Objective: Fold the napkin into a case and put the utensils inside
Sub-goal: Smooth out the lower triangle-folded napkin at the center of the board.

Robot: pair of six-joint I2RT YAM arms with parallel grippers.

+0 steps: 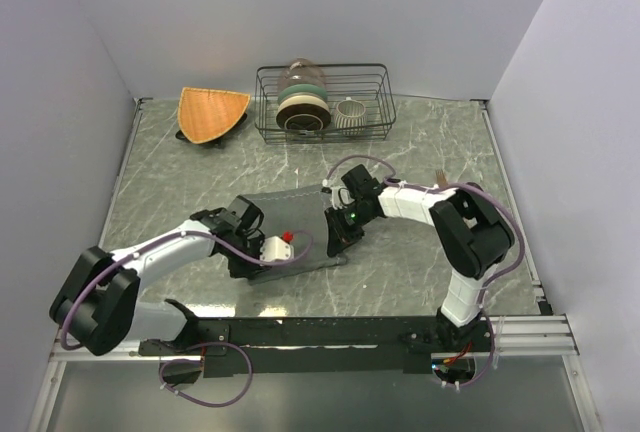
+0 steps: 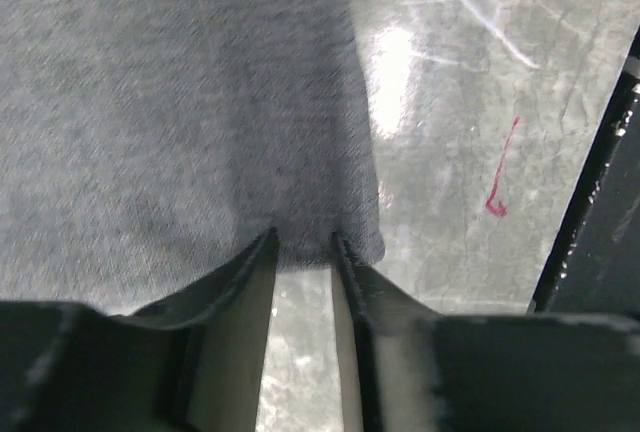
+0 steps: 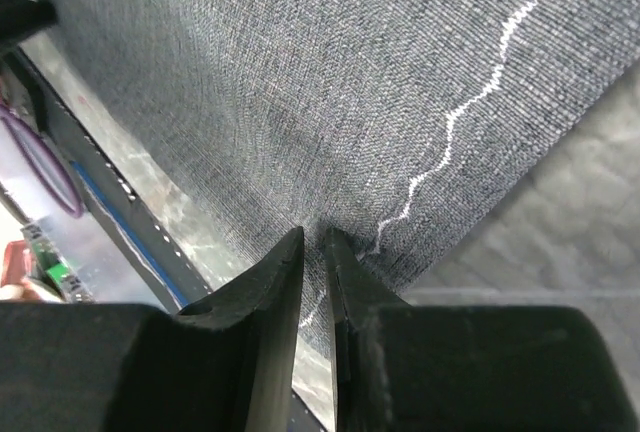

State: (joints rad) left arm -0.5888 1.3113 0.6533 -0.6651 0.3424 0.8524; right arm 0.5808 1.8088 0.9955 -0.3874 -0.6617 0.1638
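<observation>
Left pincer: my left pincer [image 2: 305, 242] was partly open, with a gap between the fingers, at the napkin's [image 2: 180, 102] edge right at a corner.
Right pincer: my right pincer [image 3: 315, 237] was pinched nearly together on the cloth's rim close to another corner, and the fabric puckered toward the tips.
Napkin: from above I saw the napkin [image 1: 295, 217] spread on the marble bench [image 1: 420, 262] mid-way between the two arms, the left pincer [image 1: 262, 252] at its left near side and the right pincer [image 1: 337, 242] at its right near side.
Lift: I could not tell whether the gripped corner was off the bench.
Utensils: a copper-coloured piece of the utensils [image 1: 440, 174] showed just behind the right arm, well apart from the napkin.
Far side: a wire rack [image 1: 375, 102] of dishes and an orange mat [image 1: 212, 112] sat by the back wall.
</observation>
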